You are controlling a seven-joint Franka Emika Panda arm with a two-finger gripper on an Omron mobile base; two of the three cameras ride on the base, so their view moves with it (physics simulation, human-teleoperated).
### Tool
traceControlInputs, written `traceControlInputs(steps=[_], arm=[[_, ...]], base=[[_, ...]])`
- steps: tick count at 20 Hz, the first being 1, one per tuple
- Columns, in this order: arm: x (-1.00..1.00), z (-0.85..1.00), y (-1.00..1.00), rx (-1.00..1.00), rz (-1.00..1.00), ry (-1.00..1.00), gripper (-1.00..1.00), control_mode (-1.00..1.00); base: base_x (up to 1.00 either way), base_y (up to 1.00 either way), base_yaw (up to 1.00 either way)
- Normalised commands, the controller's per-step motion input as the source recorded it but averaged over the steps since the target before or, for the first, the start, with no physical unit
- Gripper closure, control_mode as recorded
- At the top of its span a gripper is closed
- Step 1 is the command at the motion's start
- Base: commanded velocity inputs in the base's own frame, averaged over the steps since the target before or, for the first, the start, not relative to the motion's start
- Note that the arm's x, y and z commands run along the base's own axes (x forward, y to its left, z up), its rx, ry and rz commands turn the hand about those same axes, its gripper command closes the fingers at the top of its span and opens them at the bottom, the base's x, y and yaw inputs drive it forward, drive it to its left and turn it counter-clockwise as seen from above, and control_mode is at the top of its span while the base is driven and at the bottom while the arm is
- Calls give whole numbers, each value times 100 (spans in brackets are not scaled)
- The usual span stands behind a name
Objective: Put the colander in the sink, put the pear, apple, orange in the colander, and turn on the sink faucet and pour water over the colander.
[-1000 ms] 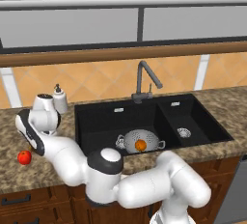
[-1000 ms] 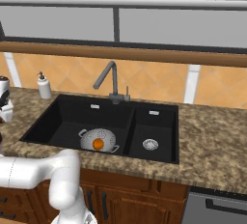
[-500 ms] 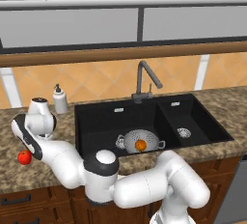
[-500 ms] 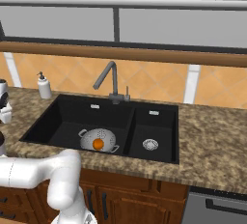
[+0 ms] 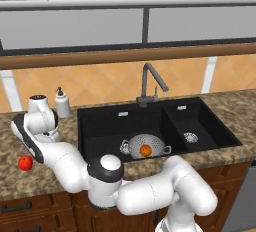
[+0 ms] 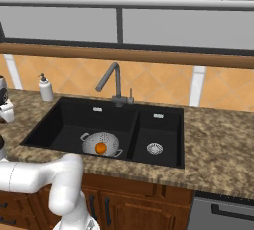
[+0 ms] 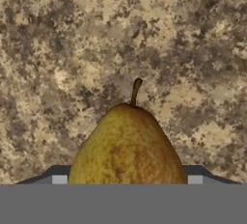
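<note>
In the hand view the brownish-olive pear sits close up between my two fingertips, stem pointing away, over speckled granite. My gripper is shut on the pear, with a pad touching each flank. The red apple lies on the counter at the far left, beside my arm. The colander stands in the large basin of the black sink with the orange inside it. The dark faucet rises behind the basin divider.
A white soap dispenser stands on the counter left of the sink, close to my wrist. The granite counter runs along both sides of the sink. A wooden ledge and tiled wall close off the back.
My wrist dipped toward the left counter, then rose slightly. The apple, colander and orange have not moved.
</note>
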Motion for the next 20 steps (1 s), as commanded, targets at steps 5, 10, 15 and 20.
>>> traceControlInputs(steps=[5, 10, 15, 20], arm=[[-4, 15, -79, 0, 0, -6, 100, -100], [-13, 9, -80, -2, 0, -8, 100, -100], [-12, 14, -80, -11, 0, -1, 100, -100], [-2, 9, -89, -8, 0, 0, 100, -100]], base=[[0, 0, 0], [0, 0, 0], [0, 0, 0], [0, 0, 0]])
